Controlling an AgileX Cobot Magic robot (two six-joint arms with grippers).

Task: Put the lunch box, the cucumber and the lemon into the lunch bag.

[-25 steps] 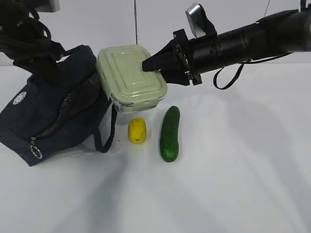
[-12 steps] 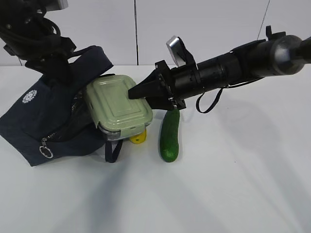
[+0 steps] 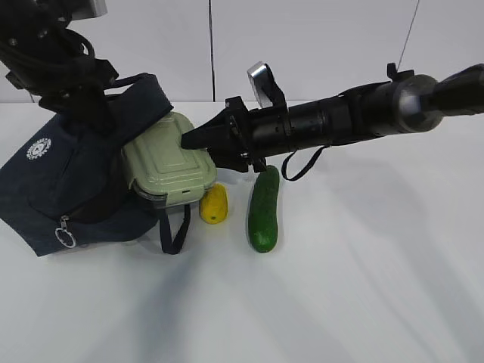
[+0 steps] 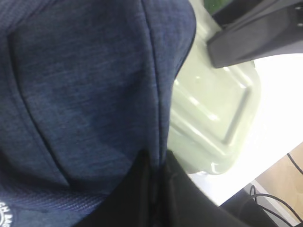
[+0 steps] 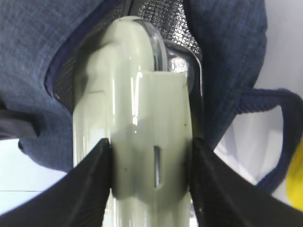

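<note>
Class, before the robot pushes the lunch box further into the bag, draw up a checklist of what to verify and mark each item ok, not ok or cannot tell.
1. Right gripper clamps the lunch box: ok.
2. Left gripper holds the lunch bag fabric up, mouth open: ok.
3. Box's leading end inside the mouth: ok.
4. Box fully inside: not ok.
5. Lemon and cucumber clear of the box on the table: ok.
6. Room inside for all three: cannot tell.

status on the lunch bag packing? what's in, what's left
Nothing is fully in yet. In hand: the right gripper is clamped on the lunch box, its far end already inside the lunch bag opening, while the left gripper pinches the bag's fabric, holding the mouth open. Left: the lemon and the cucumber, both lying on the table.
</note>
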